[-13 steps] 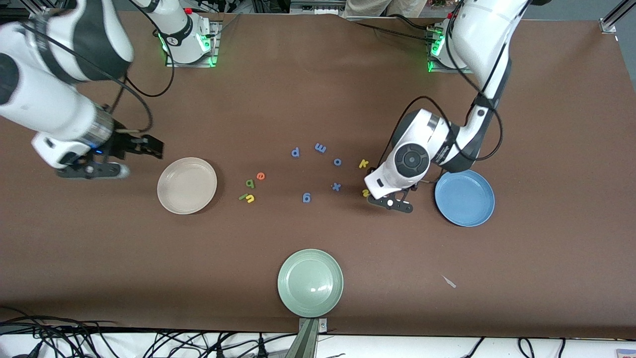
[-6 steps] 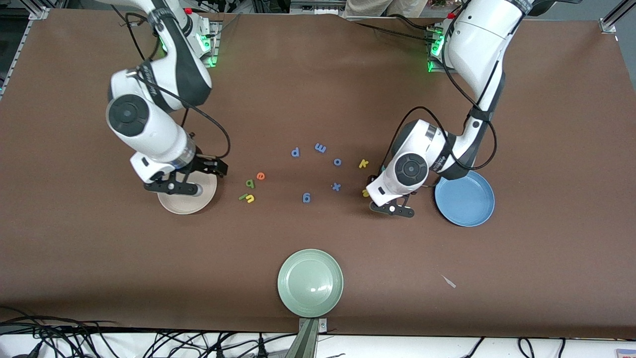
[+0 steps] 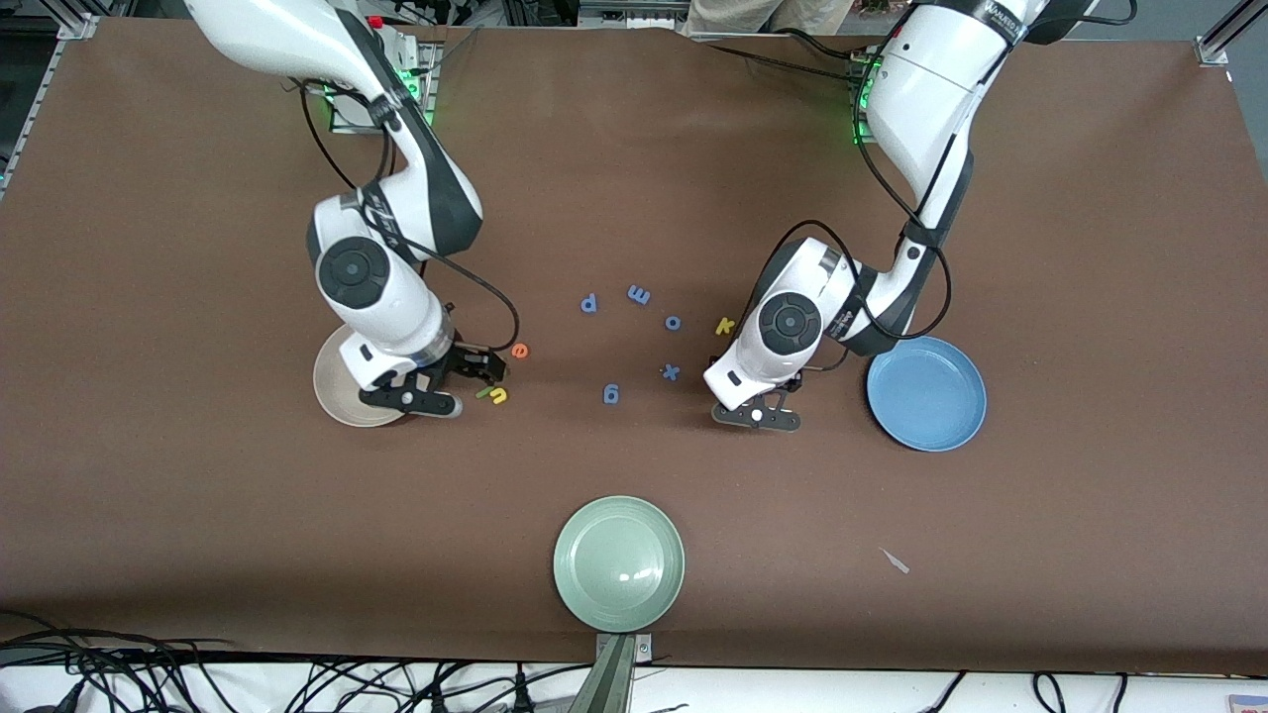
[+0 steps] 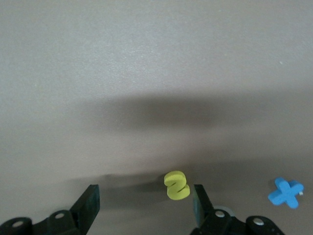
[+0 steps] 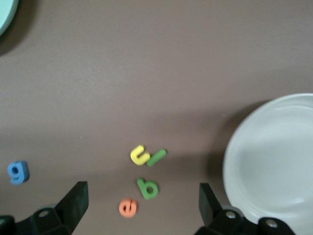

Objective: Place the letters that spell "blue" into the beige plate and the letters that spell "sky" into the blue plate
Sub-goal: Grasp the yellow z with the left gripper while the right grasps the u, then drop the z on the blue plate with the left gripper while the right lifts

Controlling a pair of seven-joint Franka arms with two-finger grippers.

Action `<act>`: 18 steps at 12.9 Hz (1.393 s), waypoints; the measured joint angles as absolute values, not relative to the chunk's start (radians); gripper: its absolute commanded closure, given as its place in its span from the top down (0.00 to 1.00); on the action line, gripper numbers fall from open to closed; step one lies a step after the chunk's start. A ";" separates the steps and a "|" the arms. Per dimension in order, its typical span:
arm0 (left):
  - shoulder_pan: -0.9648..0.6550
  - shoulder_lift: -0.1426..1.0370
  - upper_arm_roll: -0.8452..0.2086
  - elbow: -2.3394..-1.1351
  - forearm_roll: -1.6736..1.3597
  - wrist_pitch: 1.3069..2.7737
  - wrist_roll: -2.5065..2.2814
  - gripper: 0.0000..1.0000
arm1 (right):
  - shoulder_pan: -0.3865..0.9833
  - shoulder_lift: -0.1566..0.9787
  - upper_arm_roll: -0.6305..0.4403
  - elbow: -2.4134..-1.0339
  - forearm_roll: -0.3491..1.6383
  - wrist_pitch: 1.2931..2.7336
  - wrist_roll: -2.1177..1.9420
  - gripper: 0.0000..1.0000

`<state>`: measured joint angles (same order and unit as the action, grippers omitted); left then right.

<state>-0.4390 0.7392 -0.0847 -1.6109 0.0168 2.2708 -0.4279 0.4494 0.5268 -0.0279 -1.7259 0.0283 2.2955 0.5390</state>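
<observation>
Low over the table my left gripper (image 3: 755, 408) is open. The yellow s (image 4: 176, 185) lies between its fingers, close to one pad (image 4: 197, 199). The yellow k (image 3: 724, 325) lies beside that arm, and the blue plate (image 3: 926, 394) sits toward the left arm's end. My right gripper (image 3: 411, 400) hangs open over the beige plate's (image 3: 327, 391) edge. In the right wrist view the green b (image 5: 147, 188), orange e (image 5: 128, 207), yellow u (image 5: 140, 154) and green l (image 5: 156, 157) lie on the table beside the beige plate (image 5: 274, 161).
Blue letters p (image 3: 589, 303), m (image 3: 639, 294), o (image 3: 673, 322), x (image 3: 671, 372) and g (image 3: 611, 394) are scattered mid-table. A pale green plate (image 3: 618, 562) sits near the table's front edge. A small scrap (image 3: 895, 560) lies nearer the camera than the blue plate.
My right arm has swung in from its end of the table to the beige plate and the letters beside it. My left gripper has shifted a little over the yellow s, hiding it in the front view.
</observation>
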 measured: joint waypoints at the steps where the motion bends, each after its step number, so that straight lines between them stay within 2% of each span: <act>1: -0.442 0.741 -0.086 -1.611 0.017 2.274 -0.450 0.79 | 0.453 0.560 -0.028 -1.711 0.020 2.319 0.539 1.00; 3: -0.452 0.746 -0.086 -1.611 0.017 2.299 -0.470 0.76 | 0.463 0.621 -0.028 -1.691 -0.019 2.389 0.538 1.00; 6: -0.457 0.757 -0.086 -1.611 0.017 2.319 -0.482 0.61 | 0.486 0.679 -0.028 -1.685 -0.041 2.460 0.529 1.00; 7: -0.457 0.759 -0.086 -1.611 0.017 2.320 -0.484 0.59 | 0.496 0.686 -0.028 -1.684 -0.043 2.464 0.515 1.00; 9: -0.457 0.760 -0.086 -1.611 0.017 2.320 -0.487 0.48 | 0.505 0.689 -0.028 -1.685 -0.043 2.464 0.482 1.00; 13: -0.457 0.765 -0.086 -1.611 0.017 2.320 -0.488 0.43 | 0.503 0.690 -0.031 -1.715 -0.043 2.512 0.418 1.00; 14: -0.457 0.768 -0.086 -1.611 0.017 2.320 -0.488 0.37 | 0.502 0.691 -0.032 -1.729 -0.043 2.545 0.389 1.00; 16: -0.457 0.768 -0.085 -1.610 0.017 2.322 -0.489 0.11 | 0.500 0.691 -0.034 -1.757 -0.043 2.591 0.334 1.00; 17: -0.457 0.768 -0.085 -1.609 0.017 2.322 -0.489 0.06 | 0.500 0.691 -0.034 -1.767 -0.043 2.606 0.310 1.00; 18: -0.456 0.768 -0.084 -1.606 0.017 2.322 -0.489 0.06 | 0.500 0.691 -0.034 -1.776 -0.043 2.614 0.292 1.00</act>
<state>-0.4563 0.7679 -0.0840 -1.6065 0.0168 2.3221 -0.4893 0.5001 0.6913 -0.0338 -1.7763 -0.0429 2.6137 0.2921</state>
